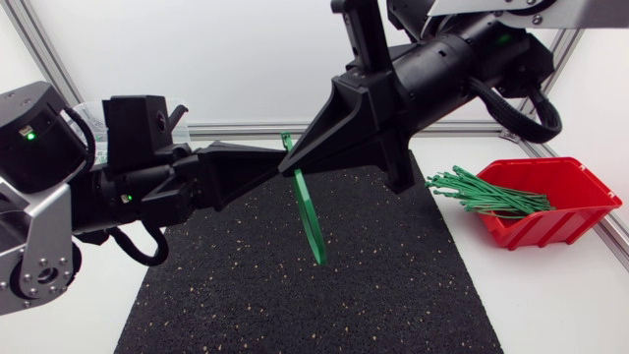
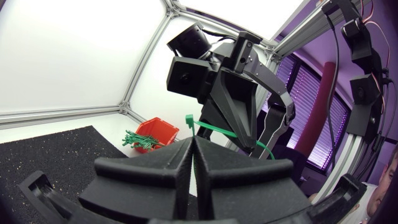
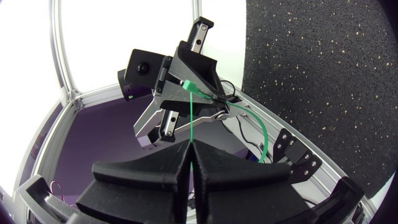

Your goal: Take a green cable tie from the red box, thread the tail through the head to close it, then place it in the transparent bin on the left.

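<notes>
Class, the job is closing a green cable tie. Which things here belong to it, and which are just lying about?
Belongs to the job: green cable tie, gripped by the left end effector and the right end effector; red box; spare ties in it.
Lying about: black mat; white table.

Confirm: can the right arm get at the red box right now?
Probably not yet. The way to the red box looks free across the mat, but the right claw is shut on the green cable tie, which the left claw also grips.
</notes>
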Controlling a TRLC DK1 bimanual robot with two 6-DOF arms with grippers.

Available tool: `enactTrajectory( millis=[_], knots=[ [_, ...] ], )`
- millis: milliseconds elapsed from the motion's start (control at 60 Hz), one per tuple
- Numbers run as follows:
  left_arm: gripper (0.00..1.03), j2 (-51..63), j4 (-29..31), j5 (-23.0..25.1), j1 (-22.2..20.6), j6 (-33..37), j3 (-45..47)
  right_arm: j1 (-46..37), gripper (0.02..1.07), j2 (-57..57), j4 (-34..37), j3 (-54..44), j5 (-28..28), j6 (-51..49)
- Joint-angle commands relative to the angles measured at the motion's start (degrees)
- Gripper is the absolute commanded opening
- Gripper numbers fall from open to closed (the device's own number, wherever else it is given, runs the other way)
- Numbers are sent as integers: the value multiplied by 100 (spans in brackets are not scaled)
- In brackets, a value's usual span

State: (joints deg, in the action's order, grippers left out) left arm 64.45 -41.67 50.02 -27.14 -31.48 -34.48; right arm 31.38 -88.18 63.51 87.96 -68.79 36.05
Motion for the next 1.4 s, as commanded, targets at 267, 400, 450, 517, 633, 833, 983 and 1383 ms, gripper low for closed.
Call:
enactTrajectory(
  millis=[267,400,450,517,633,833,983,1383],
  knots=[
    [3,-143,-104,-142,-169,187,170,0,7,55,-172,-174,-29,253],
    [3,-222,-104,-432,-363,424,266,0,7,64,-181,-174,-46,253],
    [3,-275,-104,-572,-451,565,319,-9,7,55,-181,-174,-55,253],
    [3,-292,-113,-643,-486,617,345,0,7,82,-198,-174,-55,262],
    [3,-292,-113,-687,-486,670,354,0,7,108,-225,-209,-55,262],
    [3,-362,-104,-687,-494,591,328,-17,7,117,-233,-245,-64,297],
    [3,-450,-104,-678,-494,556,328,-114,7,82,-242,-262,-64,297],
    [3,-661,-131,-669,-609,494,372,-184,7,64,-260,-209,-73,306]
  ],
)
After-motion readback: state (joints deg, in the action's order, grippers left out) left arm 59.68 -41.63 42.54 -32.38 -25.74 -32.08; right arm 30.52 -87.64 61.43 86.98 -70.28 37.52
